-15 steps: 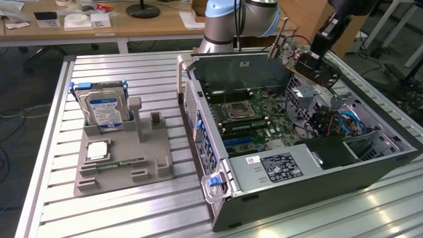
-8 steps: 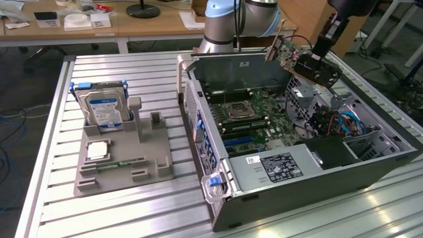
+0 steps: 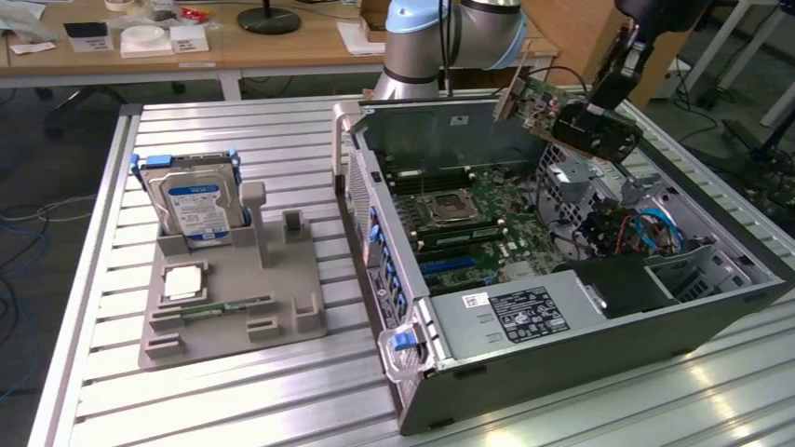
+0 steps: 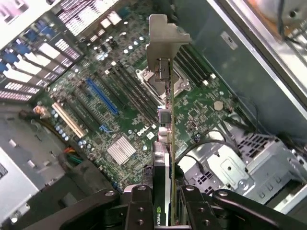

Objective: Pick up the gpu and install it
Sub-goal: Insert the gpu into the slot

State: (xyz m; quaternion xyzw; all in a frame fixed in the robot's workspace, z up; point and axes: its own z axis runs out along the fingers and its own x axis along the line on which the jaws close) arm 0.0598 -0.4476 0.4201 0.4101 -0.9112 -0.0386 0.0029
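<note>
- While the grey holder (image 3: 230,307) with the hard drive (image 3: 199,205) stands at the exterior view's near left on the surface (image 3: 249,410), the open computer case (image 3: 584,363) lies at the exterior view's right.
- Farther back, the gpu (image 3: 565,112) hangs tilted above the far right part of the case, well apart from the motherboard (image 3: 485,219).
- The gripper (image 3: 602,107) is clamped on the two faces of the gpu, away from its silver bracket (image 4: 165,38).
- I judge the gpu light and stiff but fragile; the board edges and the cooler seem safer to hold than the contact edge.
- The exterior view gives its height and tilt over the case; the wrist view gives it edge-on between the fingers (image 4: 139,211), with the blue slot (image 4: 101,96) on the motherboard beyond.
</note>
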